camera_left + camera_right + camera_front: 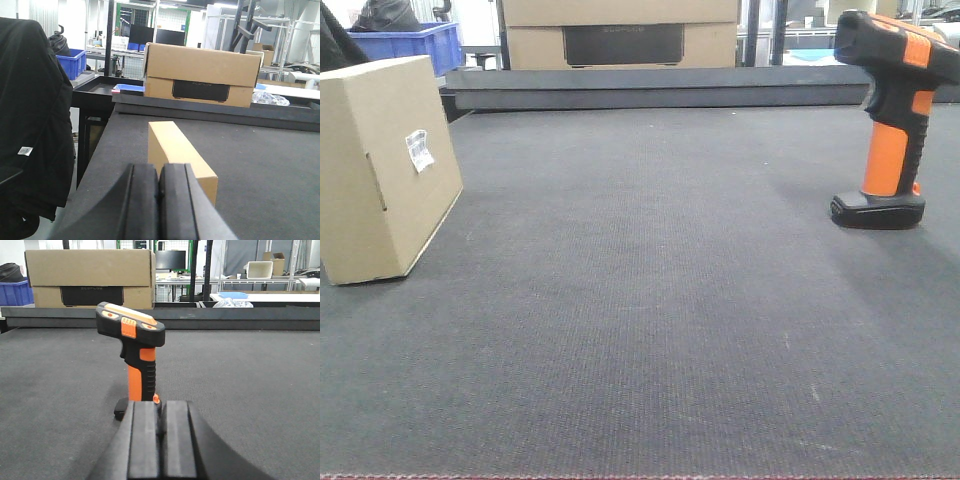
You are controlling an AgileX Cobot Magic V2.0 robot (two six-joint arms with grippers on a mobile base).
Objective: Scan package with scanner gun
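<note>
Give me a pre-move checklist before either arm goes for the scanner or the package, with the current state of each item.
1. Scanner standing upright on its base: ok.
2. Right pincer lined up behind the scanner handle: ok.
3. Right pincer open enough to take the handle: not ok, fingers are together.
4. Package within view of the left pincer, directly ahead of it: ok.
5. Left pincer open: not ok, fingers are together.
6. Package label facing toward the scanner side: ok, it shows on the side turned to the mat's centre.
</note>
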